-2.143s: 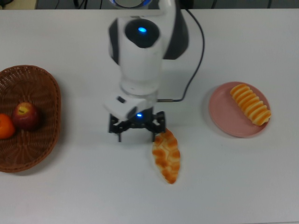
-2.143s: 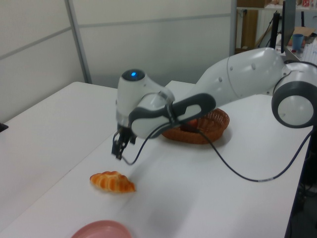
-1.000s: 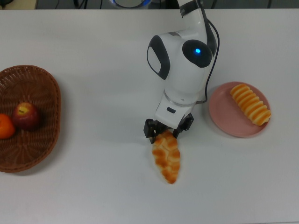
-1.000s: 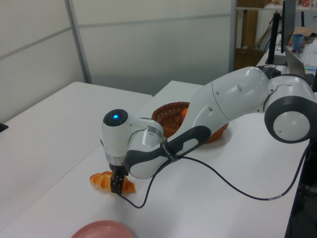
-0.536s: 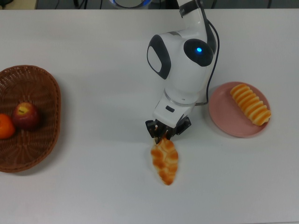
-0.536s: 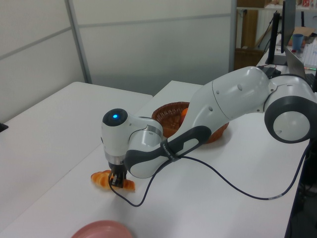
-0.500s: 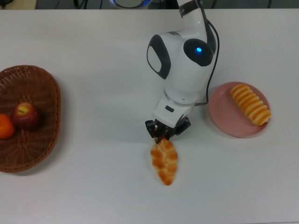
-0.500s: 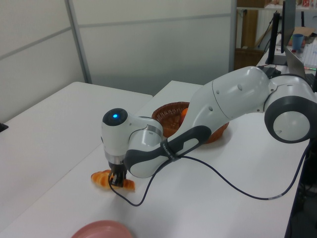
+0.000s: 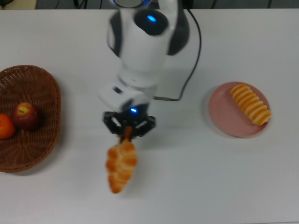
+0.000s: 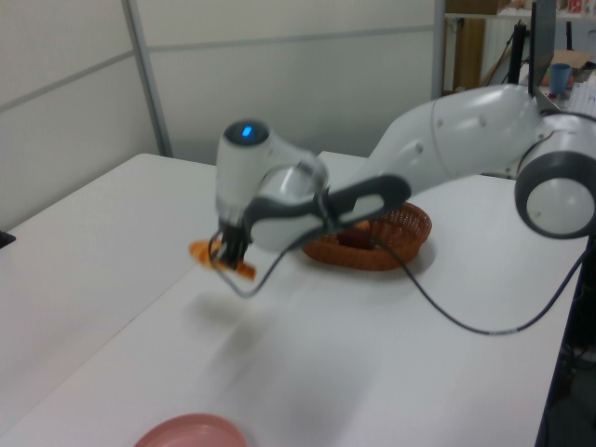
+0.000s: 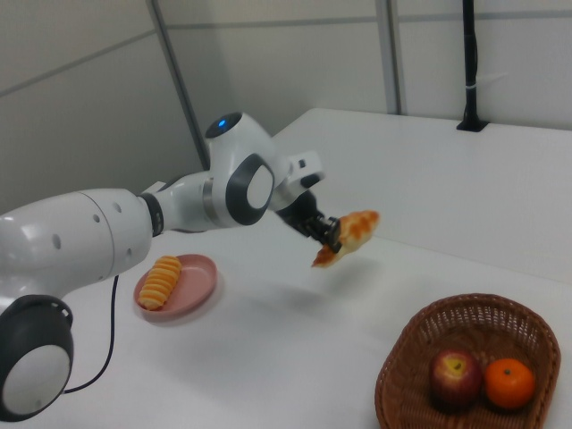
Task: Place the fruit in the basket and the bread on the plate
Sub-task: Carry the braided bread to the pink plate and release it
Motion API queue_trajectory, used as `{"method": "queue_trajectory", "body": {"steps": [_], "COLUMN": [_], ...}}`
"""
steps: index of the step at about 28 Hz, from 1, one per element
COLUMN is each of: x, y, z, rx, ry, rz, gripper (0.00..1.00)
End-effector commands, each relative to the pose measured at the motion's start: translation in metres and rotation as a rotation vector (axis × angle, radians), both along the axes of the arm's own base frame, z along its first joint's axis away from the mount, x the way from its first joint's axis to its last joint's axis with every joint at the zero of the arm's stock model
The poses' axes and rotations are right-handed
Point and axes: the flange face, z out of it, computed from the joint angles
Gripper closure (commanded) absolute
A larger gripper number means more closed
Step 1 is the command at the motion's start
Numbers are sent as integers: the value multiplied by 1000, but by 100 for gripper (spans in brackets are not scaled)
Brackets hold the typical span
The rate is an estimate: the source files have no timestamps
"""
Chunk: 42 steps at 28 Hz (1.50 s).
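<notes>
Gripping braided pastry (image 9: 121, 167) in claw (image 9: 128, 132), raised above table (image 9: 224, 186)

1. The top view looks straight down on the bench (image 9: 224, 186), with the basket (image 9: 46, 88) at the top view's left and the plate (image 9: 224, 119) at the top view's right.
2. The left view looks low across the bench from the plate's end; the basket (image 10: 396, 247) lies far.
3. The right view looks from the opposite end, with the basket (image 11: 420, 349) near and the plate (image 11: 192, 290) farther.
</notes>
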Motion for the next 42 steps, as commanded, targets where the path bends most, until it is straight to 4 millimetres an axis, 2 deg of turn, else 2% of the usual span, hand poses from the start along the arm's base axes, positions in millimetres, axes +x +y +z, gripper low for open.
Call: {"method": "queue_trajectory", "body": {"steps": [1,6,8,12,13,17,18,22,23,26,29,33,38,39,40,42], "x": [-11,-11,-14,-21,-27,-41,-51,-76,-88,-106,-124,-140,-164,-169,-170,-172], "y": [-34,-21,9,54,81,128,154,201,216,238,260,280,308,313,311,310], "z": [28,31,33,37,38,33,29,18,11,1,-18,-30,-54,-58,-61,-67], "rx": [26,33,42,70,88,94,83,45,19,-17,-47,-63,-123,-149,-162,-179], "ry": [-22,-29,-30,-28,-25,9,38,131,187,261,322,349,424,434,444,455], "rz": [-60,-39,3,67,106,172,206,262,279,304,336,370,417,431,434,434], "gripper": [100,100,100,100,100,100,100,100,100,100,100,100,100,95,80,33]}}
